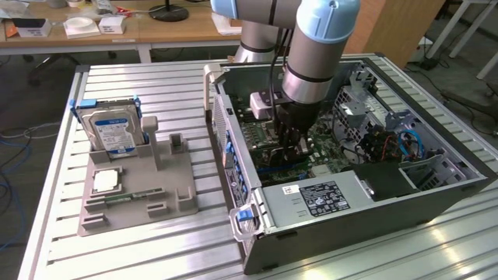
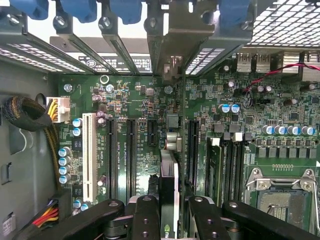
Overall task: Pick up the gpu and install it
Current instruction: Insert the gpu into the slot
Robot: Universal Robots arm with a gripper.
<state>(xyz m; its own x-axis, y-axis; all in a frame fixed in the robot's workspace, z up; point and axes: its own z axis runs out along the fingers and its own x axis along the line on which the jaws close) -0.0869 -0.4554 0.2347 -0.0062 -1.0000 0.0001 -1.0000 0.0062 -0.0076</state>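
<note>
Black jaws are clamped on the gpu [image 2: 169, 190], a thin slab seen edge-on with a cut-off green logo mark. It stands on edge over the motherboard [image 2: 125, 100] slots inside the open computer case [image 1: 365, 227]. White board printing and the power supply [image 1: 311, 198] label are unreadable.

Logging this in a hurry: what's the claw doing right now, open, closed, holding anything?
Claw: closed, holding the gpu edge-on between its fingers.
</note>
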